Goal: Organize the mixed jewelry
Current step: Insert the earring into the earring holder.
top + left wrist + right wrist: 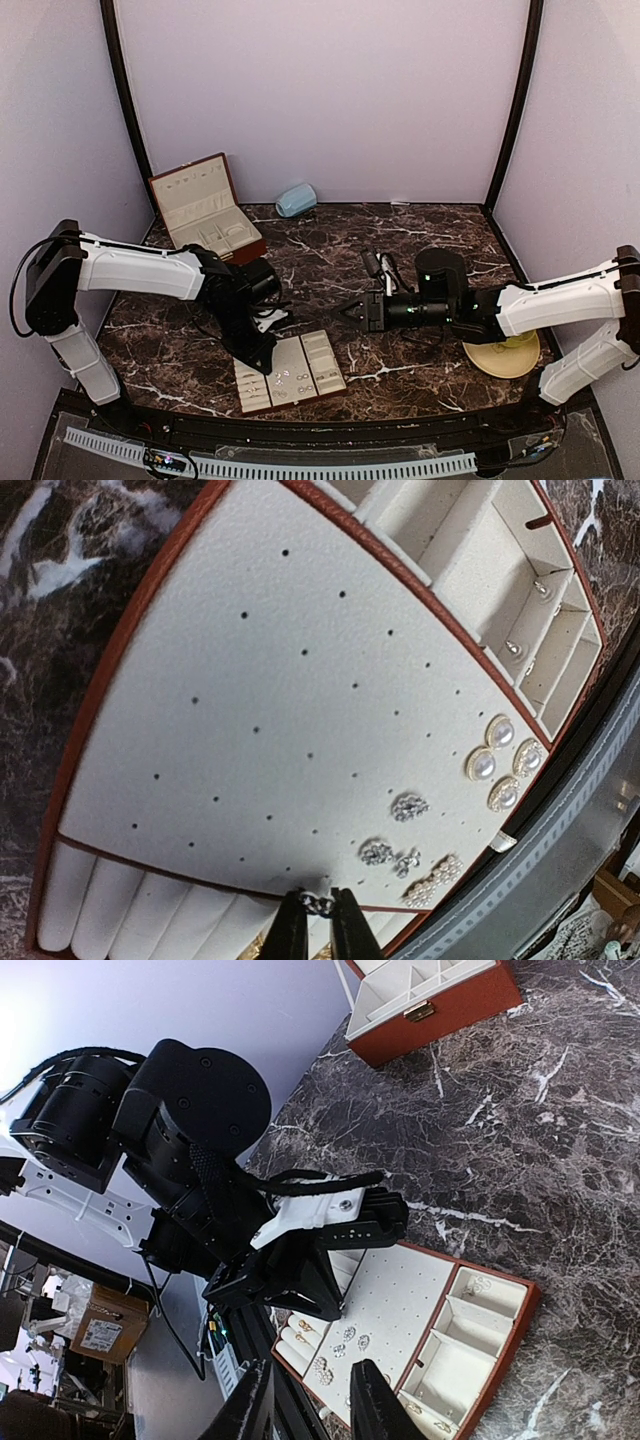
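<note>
Dark marble with white veins is what the surface (420, 230) is made of, and everything's laid out on it. Largest to smallest: a red-brown box (205, 210) is parked open at the back left, cream lining shown, with a pale blue case (296, 200) just beside it against the wall. A yellowish disc (503, 355) is seen at the right, partly under the right arm.

Near the front edge a flat tray (322, 385) is placed, red-brown rim, cream inside. It's split into ring rolls at one end, a perforated earring panel in the middle and small compartments at the other end.

The left hand (318, 920) is lowered over the tray at the line between the rolls and the panel. It's pinched nearly closed on a tiny sparkly piece (317, 904) held right at the fingertips.

The right hand (308, 1400) is held out above the surface, to the right of the tray, jaws partly apart, nothing seen between them.

The jewelry: four pearl studs (502, 760) are clustered on the panel's corner, a few crystal earrings (408, 806) near them, and a couple of small studs (513, 649) are sat in the compartments.
</note>
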`<action>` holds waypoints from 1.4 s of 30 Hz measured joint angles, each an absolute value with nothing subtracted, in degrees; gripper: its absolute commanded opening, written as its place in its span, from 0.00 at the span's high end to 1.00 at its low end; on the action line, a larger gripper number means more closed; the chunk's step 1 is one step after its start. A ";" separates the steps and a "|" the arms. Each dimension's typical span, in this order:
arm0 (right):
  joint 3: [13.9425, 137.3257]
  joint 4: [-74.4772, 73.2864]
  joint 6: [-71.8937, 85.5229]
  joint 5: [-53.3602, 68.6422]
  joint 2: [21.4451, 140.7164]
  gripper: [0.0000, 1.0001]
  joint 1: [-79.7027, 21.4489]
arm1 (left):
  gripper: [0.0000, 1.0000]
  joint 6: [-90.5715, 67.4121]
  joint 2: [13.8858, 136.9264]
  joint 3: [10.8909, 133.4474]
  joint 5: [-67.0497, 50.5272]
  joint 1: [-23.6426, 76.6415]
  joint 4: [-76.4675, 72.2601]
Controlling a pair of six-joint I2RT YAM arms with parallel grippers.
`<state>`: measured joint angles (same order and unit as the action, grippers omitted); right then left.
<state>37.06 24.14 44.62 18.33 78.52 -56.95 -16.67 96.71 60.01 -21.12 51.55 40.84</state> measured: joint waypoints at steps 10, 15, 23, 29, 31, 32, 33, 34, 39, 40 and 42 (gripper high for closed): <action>37.08 24.16 44.58 18.33 78.52 0.72 -56.95 | 0.87 -15.79 95.66 60.01 -19.81 51.62 40.07; 37.08 24.14 44.40 18.33 78.52 0.72 -56.95 | 0.87 -14.48 93.14 60.01 -16.40 51.66 39.44; 37.08 23.88 44.10 18.35 79.22 0.72 -56.95 | 0.85 -8.43 92.68 60.05 -15.86 51.66 37.43; 37.17 22.74 43.48 18.15 79.22 0.72 -56.95 | 0.85 1.83 95.13 63.44 -18.22 51.57 37.63; 37.17 22.55 43.48 17.98 79.22 0.72 -56.95 | 0.85 4.32 96.44 64.90 -19.40 51.33 37.78; 37.17 22.55 43.48 17.89 79.18 0.72 -56.95 | 0.85 5.15 97.01 65.52 -19.66 51.27 37.91; 37.17 22.55 43.51 17.74 79.15 0.72 -56.95 | 0.85 6.11 97.89 66.39 -20.08 51.24 38.26; 37.17 22.55 43.51 17.67 79.15 0.72 -56.95 | 0.85 6.94 98.76 67.02 -20.47 51.24 38.44; 37.17 22.39 43.48 17.28 79.13 0.72 -56.93 | 0.84 9.65 102.30 69.10 -21.74 51.11 40.64; 37.17 22.26 43.48 17.23 79.13 0.72 -56.95 | 0.84 9.98 102.67 69.34 -21.85 51.11 40.97; 37.17 22.11 43.48 17.06 79.11 0.72 -56.93 | 0.84 10.68 103.13 69.78 -22.00 51.11 42.02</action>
